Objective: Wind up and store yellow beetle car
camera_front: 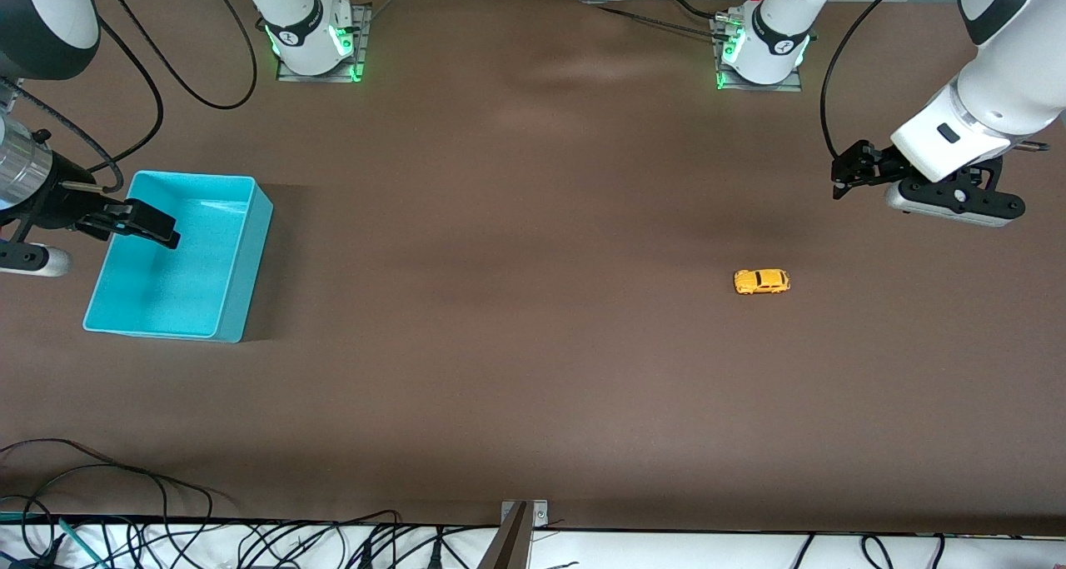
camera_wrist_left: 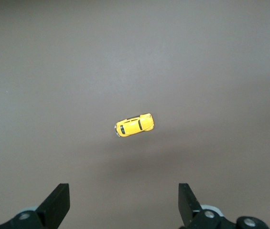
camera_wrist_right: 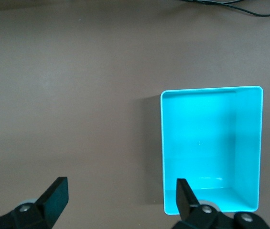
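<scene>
Yellow beetle car (camera_front: pixel 761 282) on table | left gripper (camera_front: pixel 843 177) open above, apart

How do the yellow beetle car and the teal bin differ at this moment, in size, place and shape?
The yellow beetle car is tiny; the teal bin is far larger. The car lies toward the left arm's end of the table, the bin toward the right arm's end. The car is rounded with dark windows; the bin is a box with an open top and nothing in it. The open left gripper hangs near the car, the open right gripper over the bin. Both rest on the table, untouched.
</scene>
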You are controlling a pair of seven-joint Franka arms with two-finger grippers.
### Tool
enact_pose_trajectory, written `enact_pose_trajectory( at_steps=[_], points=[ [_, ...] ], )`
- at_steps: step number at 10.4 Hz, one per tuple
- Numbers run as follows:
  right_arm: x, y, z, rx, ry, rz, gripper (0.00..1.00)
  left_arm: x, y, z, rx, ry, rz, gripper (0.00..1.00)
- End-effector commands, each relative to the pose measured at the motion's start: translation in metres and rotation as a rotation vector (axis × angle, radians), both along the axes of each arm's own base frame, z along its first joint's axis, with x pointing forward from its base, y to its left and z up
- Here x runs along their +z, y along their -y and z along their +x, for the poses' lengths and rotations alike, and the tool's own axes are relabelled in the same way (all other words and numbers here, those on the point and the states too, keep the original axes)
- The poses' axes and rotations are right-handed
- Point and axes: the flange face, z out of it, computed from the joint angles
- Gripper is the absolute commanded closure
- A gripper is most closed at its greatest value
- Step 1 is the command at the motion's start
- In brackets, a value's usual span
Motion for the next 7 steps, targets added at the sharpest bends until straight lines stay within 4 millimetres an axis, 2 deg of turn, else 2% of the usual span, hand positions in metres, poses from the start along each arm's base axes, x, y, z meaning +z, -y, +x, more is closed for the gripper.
enact_pose_trajectory(
  at_steps=[1, 7],
  points=[
    [0.0085, -0.003, -0.0027, -0.011, 0.0, 0.016, 0.0, 0.0069, 0.0008, -0.0036, -0.006, -0.02, 0.009, 0.0],
    [0.0078, 0.0008, -0.0018, -0.014, 0.001, 0.01, 0.0, 0.0086, -0.0049, -0.0104, 0.021, -0.062, -0.02, 0.0]
  ],
)
